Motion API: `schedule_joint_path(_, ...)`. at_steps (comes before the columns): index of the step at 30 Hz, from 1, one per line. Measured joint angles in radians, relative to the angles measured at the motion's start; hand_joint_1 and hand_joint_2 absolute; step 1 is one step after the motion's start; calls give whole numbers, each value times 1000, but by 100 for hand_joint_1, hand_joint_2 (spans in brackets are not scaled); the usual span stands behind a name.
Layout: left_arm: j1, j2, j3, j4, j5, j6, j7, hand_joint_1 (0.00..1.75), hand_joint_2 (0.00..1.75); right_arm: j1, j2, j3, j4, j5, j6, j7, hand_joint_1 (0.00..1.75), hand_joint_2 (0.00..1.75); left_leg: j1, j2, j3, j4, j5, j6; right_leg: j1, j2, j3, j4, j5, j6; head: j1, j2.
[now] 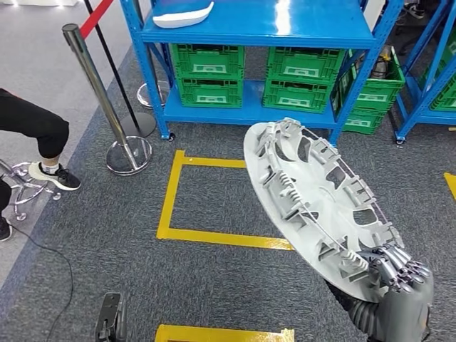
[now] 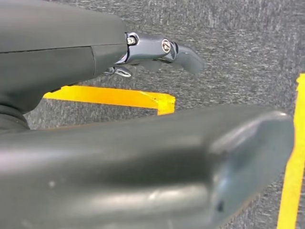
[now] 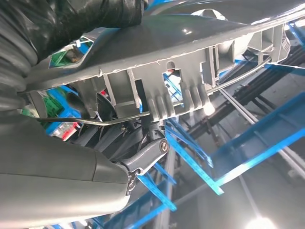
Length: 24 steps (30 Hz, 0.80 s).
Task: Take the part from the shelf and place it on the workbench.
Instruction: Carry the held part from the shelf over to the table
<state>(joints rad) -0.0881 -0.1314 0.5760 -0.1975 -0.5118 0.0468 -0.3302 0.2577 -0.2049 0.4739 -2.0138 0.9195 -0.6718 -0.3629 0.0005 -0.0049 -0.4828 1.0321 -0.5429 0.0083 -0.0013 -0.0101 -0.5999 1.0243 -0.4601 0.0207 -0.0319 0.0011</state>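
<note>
I see one part point(image 1: 317, 199), a round silver-grey wheel cover, held up in the air over the grey carpet point(image 1: 107, 242) with its ribbed inner side and clips facing the head camera. It tilts, its high edge toward the blue shelf point(image 1: 258, 28) and its low edge down at my right hand point(image 1: 400, 274). That hand grips the cover at the lower rim, fingers point(image 1: 395, 260) curled over the edge; in the right wrist view the rim point(image 3: 162, 52) sits just above the thumb point(image 3: 54, 176), with the wire ring of the cover running past.

My left hand point(image 2: 107, 119) hangs low over the carpet, holding nothing, thumb point(image 2: 162, 162) and one finger point(image 2: 162, 47) well apart.

On the floor I count three yellow tape outlines: one full rectangle point(image 1: 177, 228) before the shelf, one partly seen point(image 1: 226, 333) at the bottom edge, one partly seen at the right edge. The shelf carries one white part point(image 1: 182, 14) on its upper level and four green crates point(image 1: 206, 60) stacked in two pairs below; more green crates point(image 1: 376, 92) sit in the rack to the right.

At the left stands one chrome post point(image 1: 100, 92) with a red belt, and a seated person's leg and shoe point(image 1: 53, 174).
</note>
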Motion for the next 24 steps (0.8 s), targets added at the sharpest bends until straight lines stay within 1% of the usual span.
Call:
schedule_joint_path(1,-1,0,0,0,-1,-1,-4,0,0,1,0,0,0,1,0,0,175,175,-3,0,6,-22,-6,6,-1,0,-6,0,8,6,0,0)
schedule_joint_path(2,-1,-1,0,0,-1,-2,-7,0,0,3,0,0,0,0,-1,0,175,175,-3,1,0,-28,-1,13,-3,0,-13,1,15,12,0,0)
schedule_joint_path(3,0,-1,0,0,-1,-3,-11,0,0,6,0,-1,0,-3,-1,1,175,175,-3,3,-9,-30,9,21,-5,3,-23,6,10,18,0,0)
schedule_joint_path(4,1,-1,0,0,-1,-3,-13,0,0,8,0,-1,0,-8,0,1,175,175,-2,5,-18,-33,20,29,-6,5,-37,27,-10,23,2,0)
schedule_joint_path(5,1,-1,0,0,-1,-4,-16,0,0,10,0,-1,0,-13,0,1,175,175,-1,8,-28,-36,31,36,-8,7,-56,67,-43,27,3,0)
schedule_joint_path(7,1,0,0,0,0,-5,-20,0,0,12,0,-1,0,-21,1,2,175,175,-6,10,-51,-35,49,43,-9,8,-96,190,-125,33,6,0)
schedule_joint_path(8,2,0,0,0,0,-7,-22,0,0,13,0,-1,0,-25,1,2,175,175,-8,11,-62,-34,57,44,-10,8,-107,241,-149,34,6,0)
schedule_joint_path(9,2,0,0,0,0,-9,-23,0,0,14,0,-1,0,-28,2,2,175,175,-10,11,-72,-33,65,44,-9,8,-102,262,-158,35,6,0)
schedule_joint_path(10,3,0,0,0,0,-11,-25,0,0,14,0,-1,0,-32,2,2,175,175,-11,11,-80,-33,71,44,-9,8,-76,242,-147,34,6,0)
schedule_joint_path(11,3,0,0,0,0,-13,-26,0,0,15,0,-1,0,-35,2,2,175,175,-12,11,-86,-32,77,42,-9,8,-31,184,-124,32,6,0)
schedule_joint_path(12,4,0,0,0,0,-15,-27,0,0,14,0,-1,0,-38,3,1,175,175,-12,11,-90,-30,81,40,-9,8,22,107,-102,28,6,0)
schedule_joint_path(13,4,0,0,0,0,-16,-27,0,0,14,0,0,0,-39,3,1,175,175,-14,11,-94,-27,85,37,-7,8,68,35,-86,25,6,0)
schedule_joint_path(14,4,0,0,0,0,-16,-27,0,0,13,0,0,0,-41,3,1,175,175,-16,10,-98,-25,89,32,-6,8,99,-13,-78,21,6,0)
schedule_joint_path(15,4,0,0,0,0,-17,-27,0,0,14,0,0,0,-42,3,1,175,175,-17,10,-101,-23,93,27,-4,8,111,-36,-78,16,5,0)
schedule_joint_path(16,5,0,0,0,0,-17,-28,0,0,15,0,1,0,-42,3,1,175,175,-17,10,-105,-22,98,21,-1,9,112,-39,-76,11,5,0)
schedule_joint_path(17,6,1,0,0,0,-17,-28,0,0,16,0,1,-1,-43,3,0,175,175,-16,10,-107,-21,101,15,-3,8,108,-39,-70,5,5,0)
schedule_joint_path(18,7,2,0,0,0,-17,-28,0,0,17,0,1,-1,-43,3,0,175,175,-15,9,-111,-16,98,10,-5,7,106,-42,-63,-2,5,0)
schedule_joint_path(19,7,3,0,0,0,-17,-28,0,0,17,0,1,-1,-43,3,0,175,175,-14,8,-118,1,82,4,-7,6,103,-45,-56,-9,3,0)
schedule_joint_path(20,8,4,0,0,0,-17,-28,0,0,17,0,1,-1,-44,3,0,175,175,-12,7,-133,37,53,-2,-10,5,100,-47,-50,-14,2,0)
schedule_joint_path(21,8,5,0,0,0,-17,-28,0,0,17,0,1,-1,-46,3,0,175,175,-9,6,-154,94,16,-9,-10,4,97,-46,-46,-17,0,0)
schedule_joint_path(22,8,5,0,0,0,-17,-28,0,0,17,0,1,-1,-48,4,0,175,175,-6,6,-178,162,-22,-14,-10,4,90,-44,-42,-19,-1,0)
schedule_joint_path(23,9,5,0,0,-1,-17,-29,0,0,18,0,1,-1,-51,4,0,175,175,-3,6,-197,221,-48,-17,-10,5,84,-41,-40,-18,-1,0)
schedule_joint_path(24,10,5,0,0,-1,-17,-29,0,0,19,0,1,0,-53,5,0,175,175,0,6,-203,253,-57,-19,-10,6,78,-38,-38,-18,-1,0)
